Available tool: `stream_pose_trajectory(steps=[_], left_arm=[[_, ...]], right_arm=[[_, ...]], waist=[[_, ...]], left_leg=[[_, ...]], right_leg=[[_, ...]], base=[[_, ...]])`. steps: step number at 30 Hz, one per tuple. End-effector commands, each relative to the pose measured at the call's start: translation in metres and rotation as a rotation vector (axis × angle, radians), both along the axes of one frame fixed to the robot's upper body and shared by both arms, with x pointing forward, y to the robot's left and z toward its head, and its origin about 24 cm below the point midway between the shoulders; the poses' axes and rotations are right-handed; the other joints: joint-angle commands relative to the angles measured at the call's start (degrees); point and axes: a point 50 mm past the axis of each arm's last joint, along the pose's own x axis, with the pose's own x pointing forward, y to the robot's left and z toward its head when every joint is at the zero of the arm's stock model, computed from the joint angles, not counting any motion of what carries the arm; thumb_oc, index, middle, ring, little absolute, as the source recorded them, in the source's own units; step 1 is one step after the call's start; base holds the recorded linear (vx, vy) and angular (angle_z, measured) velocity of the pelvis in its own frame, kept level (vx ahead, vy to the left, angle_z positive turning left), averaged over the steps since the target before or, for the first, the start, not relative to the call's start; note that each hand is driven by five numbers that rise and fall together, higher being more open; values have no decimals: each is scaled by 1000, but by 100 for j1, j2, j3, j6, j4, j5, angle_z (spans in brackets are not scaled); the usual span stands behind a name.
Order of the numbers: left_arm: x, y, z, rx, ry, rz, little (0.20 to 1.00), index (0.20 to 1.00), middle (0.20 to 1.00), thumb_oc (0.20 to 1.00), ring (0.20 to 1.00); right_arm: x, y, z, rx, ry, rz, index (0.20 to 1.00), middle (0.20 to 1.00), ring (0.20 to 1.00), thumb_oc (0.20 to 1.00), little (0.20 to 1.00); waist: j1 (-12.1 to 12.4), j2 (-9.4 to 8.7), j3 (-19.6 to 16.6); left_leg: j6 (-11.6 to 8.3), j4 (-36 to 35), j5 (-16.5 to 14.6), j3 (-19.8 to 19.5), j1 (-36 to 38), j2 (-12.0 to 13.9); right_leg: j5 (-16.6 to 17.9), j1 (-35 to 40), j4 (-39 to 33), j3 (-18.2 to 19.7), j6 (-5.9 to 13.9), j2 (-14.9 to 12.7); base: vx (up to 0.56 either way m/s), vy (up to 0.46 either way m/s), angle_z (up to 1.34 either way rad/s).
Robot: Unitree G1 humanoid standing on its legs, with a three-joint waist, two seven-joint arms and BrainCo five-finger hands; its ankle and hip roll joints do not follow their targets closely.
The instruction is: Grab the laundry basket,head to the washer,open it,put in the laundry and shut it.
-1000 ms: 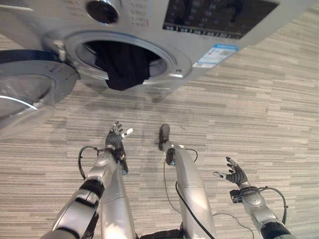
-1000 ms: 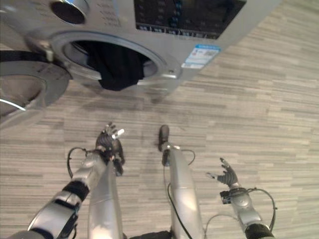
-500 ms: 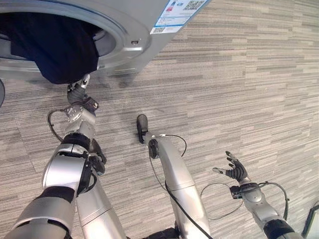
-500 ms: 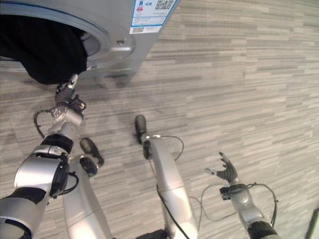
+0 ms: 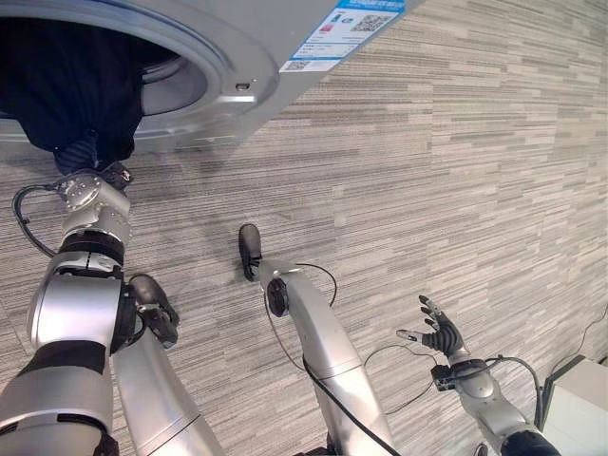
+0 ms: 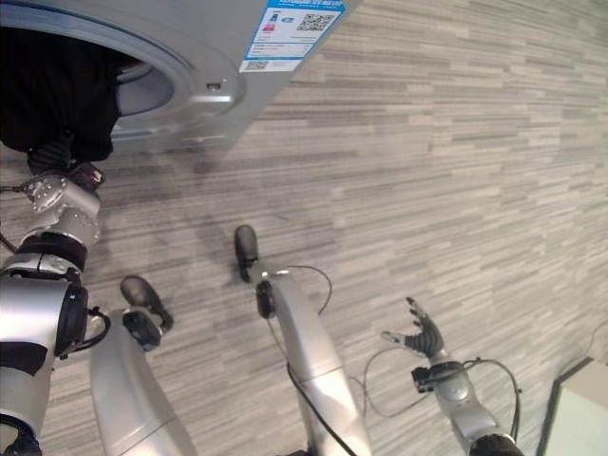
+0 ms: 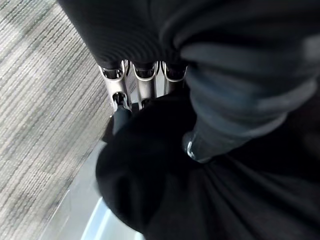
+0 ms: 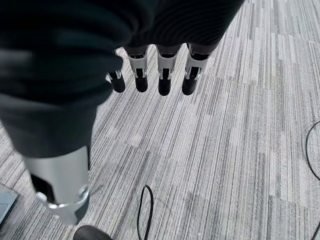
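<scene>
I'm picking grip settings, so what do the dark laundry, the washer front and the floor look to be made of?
Laundry: soft dark cloth, matte; it droops in folds over the drum's rim. Washer front: smooth silver-grey panel with a soft sheen, painted metal or plastic, I cannot tell which. Floor: grey striped covering, matte and fine-ribbed, likely carpet tile. The left hand is at the cloth.

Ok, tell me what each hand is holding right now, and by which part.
The left hand is in the hanging edge of the dark laundry at the washer opening; its grip cannot be told. The right hand holds nothing, fingers open.
</scene>
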Motion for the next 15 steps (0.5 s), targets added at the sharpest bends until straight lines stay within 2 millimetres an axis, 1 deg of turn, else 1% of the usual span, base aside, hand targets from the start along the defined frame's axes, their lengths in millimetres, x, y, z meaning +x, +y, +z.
stream_pose_trajectory(steps=[1,2,3,5,6,8,9,11,12,13,14,15], left_arm=[[-2,-2,19,76,-138,-1,200,200,200,200,200],[-1,-6,23,74,-157,-6,200,200,200,200,200],[-1,-6,23,74,-157,-6,200,200,200,200,200],[4,-20,40,85,-239,-31,200,200,200,200,200],[4,-21,42,85,-245,-32,200,200,200,200,200],[7,-32,52,89,-298,-63,200,200,200,200,200],[8,-39,62,67,-351,-83,200,200,200,200,200],[10,-49,75,24,-422,-119,200,200,200,200,200],[10,-49,75,24,-423,-119,200,200,200,200,200],[11,-47,76,42,-407,-127,200,200,200,200,200],[10,-40,71,43,-371,-108,200,200,200,200,200],[9,-28,64,24,-317,-64,200,200,200,200,200]], right_arm=[[-14,-4,-6,2,34,7,1000,1000,1000,1000,1000],[-14,-4,-6,1,34,13,1000,1000,1000,1000,1000],[-14,-4,-6,1,34,13,1000,1000,1000,1000,1000],[-11,-5,-6,-12,34,14,1000,1000,1000,1000,1000],[-12,-5,-7,-14,38,16,1000,1000,1000,1000,1000],[-13,-7,-11,-25,61,13,1000,1000,1000,1000,1000],[-13,-8,-11,-28,64,15,1000,1000,1000,1000,1000],[-13,-10,-11,-29,72,13,1000,1000,1000,1000,1000],[-13,-10,-11,-29,72,13,1000,1000,1000,1000,1000],[-11,-8,-10,-29,67,18,1000,1000,1000,1000,1000],[-8,-7,-9,-30,58,23,1000,1000,1000,1000,1000],[-2,-1,-7,-26,45,37,1000,1000,1000,1000,1000]], waist=[[-149,352,-219],[-145,378,-231],[-145,378,-231],[-152,440,-252],[-148,424,-222],[-139,465,-172],[-157,472,-159],[-209,475,-147],[-200,466,-135],[-250,449,-139],[-270,443,-137],[-332,451,-115]], left_leg=[[319,-59,-315,-1,506,-297],[292,-228,-250,60,615,-351],[292,-228,-250,60,615,-351],[229,-1091,61,235,1165,-499],[214,-1347,154,289,1382,-534],[155,-2017,414,410,1923,-708],[135,-2233,501,456,2122,-781],[130,-2416,550,543,2304,-814],[130,-2432,554,555,2329,-811],[140,-2504,570,609,2376,-789],[147,-2571,583,643,2406,-783],[147,-2700,615,729,2451,-744]], right_leg=[[-124,464,-285,-99,353,-44],[-75,565,-417,-71,368,-80],[-75,565,-417,-71,368,-80],[192,1047,-1080,69,470,-205],[264,1211,-1246,107,502,-241],[430,1633,-1713,256,574,-315],[503,1789,-1904,325,592,-327],[572,1979,-2173,421,590,-266],[583,1999,-2191,431,590,-260],[644,2050,-2337,482,591,-208],[685,2064,-2419,515,599,-181],[767,2072,-2550,591,626,-157]], base=[[-29,29,32],[-20,19,33],[-31,30,14],[-48,64,11],[-43,83,20],[-19,88,13],[-1,71,7],[8,58,4],[16,63,-9],[18,37,-13],[29,77,-9],[16,49,-14]])
